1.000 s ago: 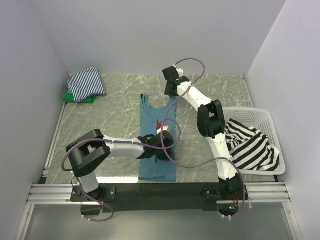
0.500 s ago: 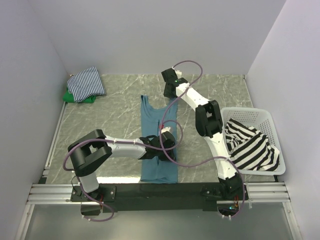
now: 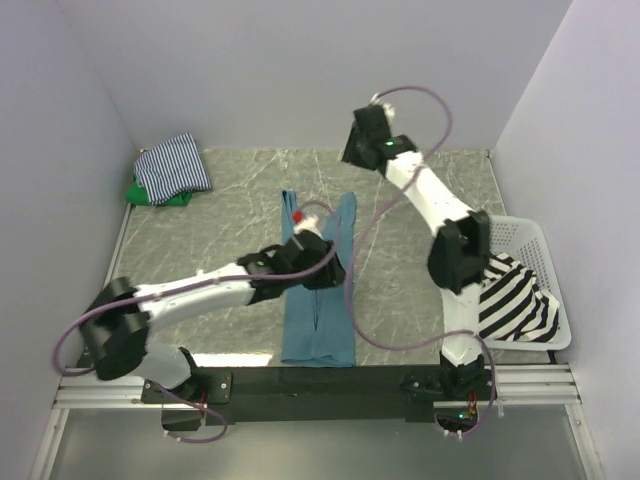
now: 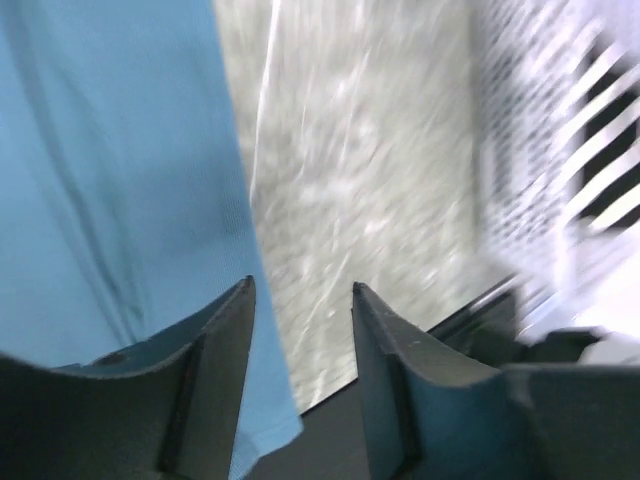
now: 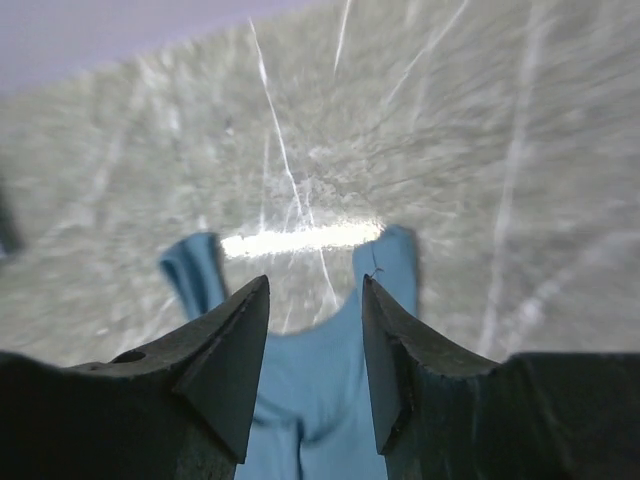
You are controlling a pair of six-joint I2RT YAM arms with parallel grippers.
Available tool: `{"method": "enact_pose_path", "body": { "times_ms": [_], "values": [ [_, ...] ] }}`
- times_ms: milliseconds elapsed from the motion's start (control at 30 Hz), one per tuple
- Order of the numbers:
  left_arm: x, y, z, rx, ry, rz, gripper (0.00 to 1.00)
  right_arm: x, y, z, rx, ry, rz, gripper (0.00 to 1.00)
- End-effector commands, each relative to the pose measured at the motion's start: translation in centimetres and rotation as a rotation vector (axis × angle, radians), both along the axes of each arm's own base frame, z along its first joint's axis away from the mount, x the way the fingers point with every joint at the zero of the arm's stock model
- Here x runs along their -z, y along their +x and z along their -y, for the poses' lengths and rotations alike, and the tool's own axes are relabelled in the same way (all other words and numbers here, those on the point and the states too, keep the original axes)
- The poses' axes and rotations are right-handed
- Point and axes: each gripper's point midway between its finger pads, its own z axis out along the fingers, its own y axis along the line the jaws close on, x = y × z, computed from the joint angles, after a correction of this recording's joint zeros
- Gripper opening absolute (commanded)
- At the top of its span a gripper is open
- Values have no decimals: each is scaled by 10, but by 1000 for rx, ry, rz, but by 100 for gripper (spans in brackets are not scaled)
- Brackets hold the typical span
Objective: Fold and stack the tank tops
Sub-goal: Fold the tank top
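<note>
The teal-blue tank top (image 3: 318, 320) lies as a long narrow strip in the middle of the table, straps toward the back. My left gripper (image 3: 322, 272) hovers open over its middle, and in the left wrist view the open left gripper (image 4: 300, 285) has the cloth (image 4: 110, 180) under its left finger. My right gripper (image 3: 358, 152) hangs open, raised near the back wall. From there the open right gripper (image 5: 315, 280) looks down on the teal top's neckline (image 5: 330, 390). The navy-white striped top (image 3: 172, 165) rests on the green top (image 3: 150, 193) at the back left. The bold black-white striped top (image 3: 512, 298) lies in the basket.
The white lattice basket (image 3: 522, 228) stands at the right edge of the table, and that basket (image 4: 520, 150) also shows blurred in the left wrist view. Walls close the table on three sides. A black rail (image 3: 320, 378) runs along the near edge.
Both grippers have opened and let go of the teal top. The right gripper has risen back and to the right, off the strap. The left gripper has lifted from the cloth, its arm swung wider.
</note>
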Motion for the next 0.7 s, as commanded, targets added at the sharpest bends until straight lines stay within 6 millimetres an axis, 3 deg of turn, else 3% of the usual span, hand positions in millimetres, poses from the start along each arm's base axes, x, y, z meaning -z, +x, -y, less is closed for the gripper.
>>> {"method": "enact_pose_path", "body": {
  "times_ms": [0,33,67,100,133,167,200,233,267,300,333,367,433,467,533,567,667],
  "values": [
    [-29,18,-43,-175,7,35,46,-75,-36,23,31,62,133,49],
    [-31,13,-59,-228,6,8,44,-74,-47,26,30,76,125,49],
    [-16,10,-77,-273,41,-22,43,-42,-67,31,32,64,59,49],
    [-12,10,-90,-326,60,-25,42,-64,-89,31,30,118,96,49],
    [-13,4,-102,-363,48,-45,40,-59,-105,30,20,135,88,49],
    [3,-3,-115,-389,74,-71,38,-59,-119,29,15,155,102,49],
    [9,-8,-122,-409,78,-89,36,-43,-150,35,18,157,80,49],
    [8,-13,-127,-424,49,-102,35,-36,-170,25,-9,162,76,49],
    [25,-24,-138,-435,82,-138,34,-6,-195,28,-10,127,30,49],
    [31,-28,-142,-442,81,-153,31,-14,-213,28,-11,153,55,49],
    [33,-36,-144,-440,59,-178,31,-3,-236,14,-61,149,37,49],
    [52,-46,-153,-444,82,-209,29,25,-258,14,-65,155,-20,49],
    [63,-60,-152,-421,43,-258,25,37,-286,8,-93,197,-45,49],
    [80,-70,-158,-416,62,-291,24,63,-311,2,-138,186,-94,48],
    [91,-78,-159,-404,63,-328,24,80,-335,-4,-145,217,-136,48],
    [99,-84,-161,-397,80,-344,24,99,-355,-6,-180,199,-176,48],
    [105,-94,-159,-358,103,-357,32,128,-383,-1,-175,178,-249,48]
  ]
}}
